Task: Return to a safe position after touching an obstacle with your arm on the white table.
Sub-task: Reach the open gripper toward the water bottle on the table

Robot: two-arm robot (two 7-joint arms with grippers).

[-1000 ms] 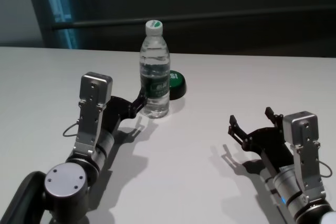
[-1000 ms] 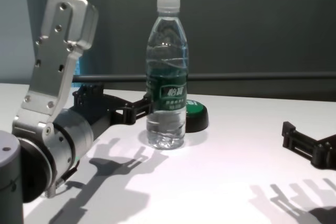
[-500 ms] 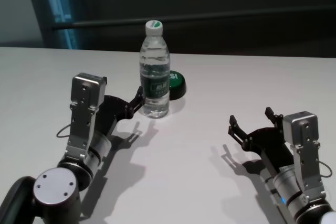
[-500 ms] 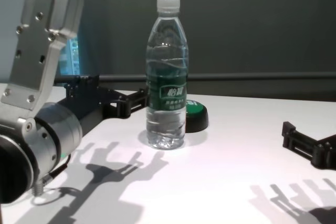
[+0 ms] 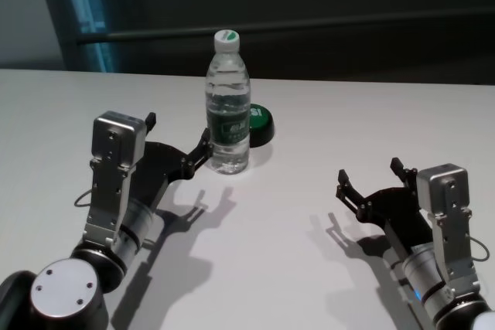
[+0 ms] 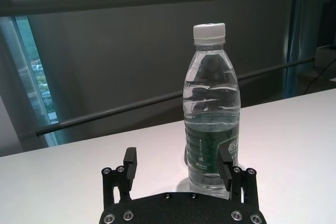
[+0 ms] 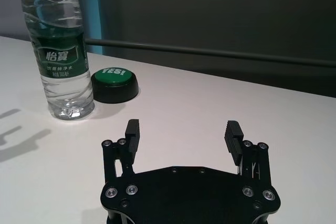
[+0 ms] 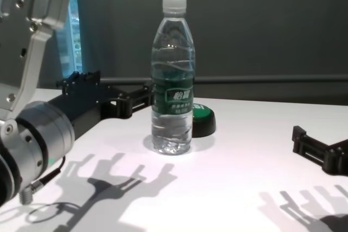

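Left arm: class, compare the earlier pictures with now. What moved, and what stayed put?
The left pincer, open, drew back toward the robot's left, away from the tall clear plastic water bottle. Bottle, round green push button and open right pincer stayed put on the white table.

Right tool (image 8: 321, 153) cut off in chest view.

Bottle (image 5: 227, 110): clear plastic, white cap, dark green label with white characters. Button (image 7: 115, 85) on its far right: green top with white lettering, black base. Worktop (image 5: 309, 137): plain glossy white. Both grippers, left (image 5: 179, 143) and right (image 5: 369, 177): black jaws, silver wrist housings.
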